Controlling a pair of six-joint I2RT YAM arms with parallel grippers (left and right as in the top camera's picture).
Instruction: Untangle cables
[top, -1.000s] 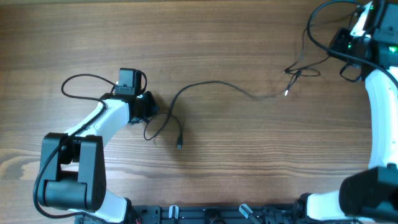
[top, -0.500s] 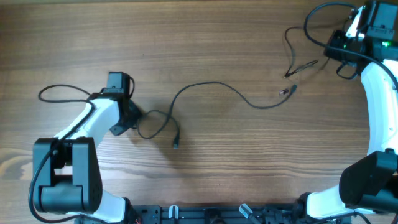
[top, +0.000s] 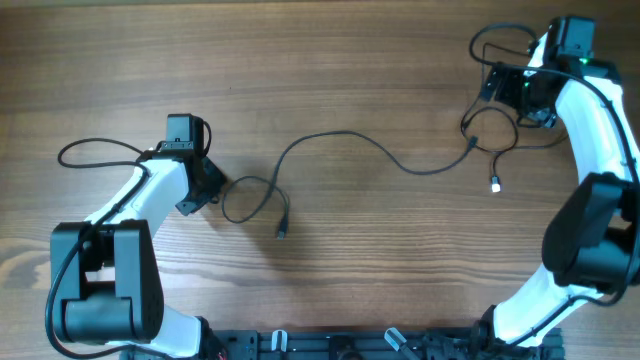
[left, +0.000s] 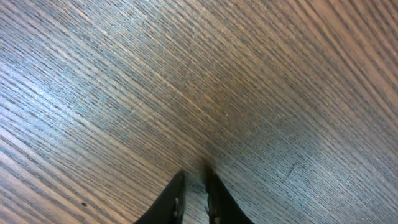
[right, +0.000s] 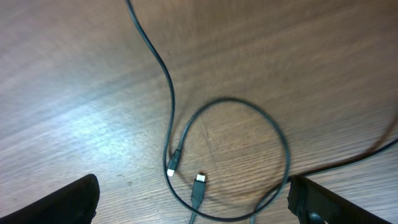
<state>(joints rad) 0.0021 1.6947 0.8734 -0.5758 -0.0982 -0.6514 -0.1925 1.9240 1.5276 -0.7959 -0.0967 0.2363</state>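
Before choosing a move, start at the black two-finger right gripper (top: 497, 90): dark fingers (right: 65, 202) spread wide, nothing between them, empty. Just ahead of that gripper, almost under it, find the small round loop (right: 230, 99) of thin black cable, flat on the brown wood-grain table (top: 350, 60), with two little plug ends (right: 199, 185) at the ring's near side, close beside each other. Judge this bunch of cables to belong to the white right arm (top: 600, 130), far nearer to it than the white left arm (top: 135, 200). Further out from the right gripper, follow one long thin black cord (top: 330, 134) across the wood, long axis running away toward the left arm, ending well apart from the right gripper in a loose curl and a plug. At that far end, note the black left gripper (left: 194, 179): tips drawn almost together, no cable visible between them, so nothing is pinched. As to pose: right arm arched round, wrist turned down onto the loop; left arm stretched low beside the curl.
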